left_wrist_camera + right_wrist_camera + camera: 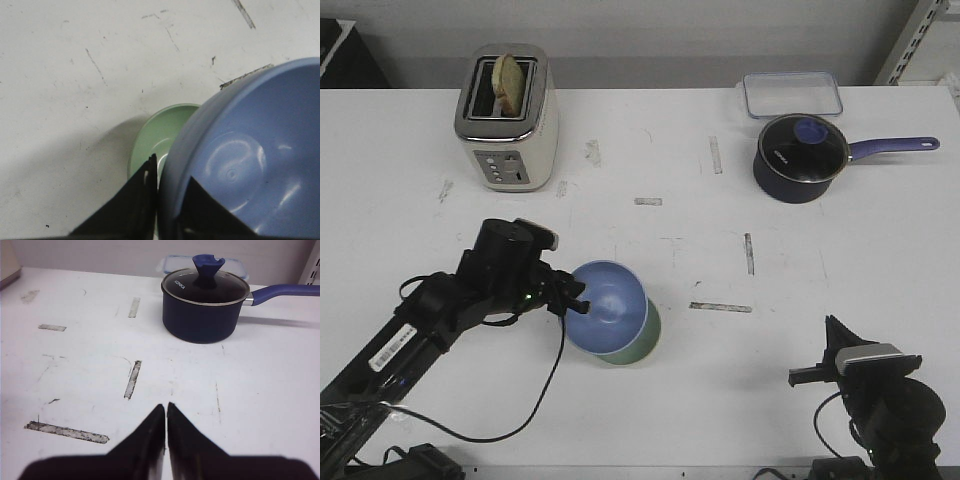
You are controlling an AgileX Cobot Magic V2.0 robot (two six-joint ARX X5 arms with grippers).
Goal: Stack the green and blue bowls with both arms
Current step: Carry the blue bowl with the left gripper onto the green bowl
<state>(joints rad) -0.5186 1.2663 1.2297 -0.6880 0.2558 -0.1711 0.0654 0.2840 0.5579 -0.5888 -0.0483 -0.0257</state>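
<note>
My left gripper (576, 298) is shut on the near rim of the blue bowl (608, 305), one finger inside and one outside. The blue bowl is tilted and held in the air above the pale green bowl (642, 342), which rests on the table under it. In the left wrist view the blue bowl (250, 155) fills the right side and the green bowl (162, 132) shows beneath it, with my gripper (170, 175) on the blue rim. My right gripper (166, 407) is shut and empty, held above the front right of the table (840, 372).
A dark blue lidded saucepan (800, 155) with a long handle stands at the back right, before a clear lidded container (792, 93). A cream toaster (508, 118) holding bread stands at the back left. Worn tape marks (720, 307) cross the table.
</note>
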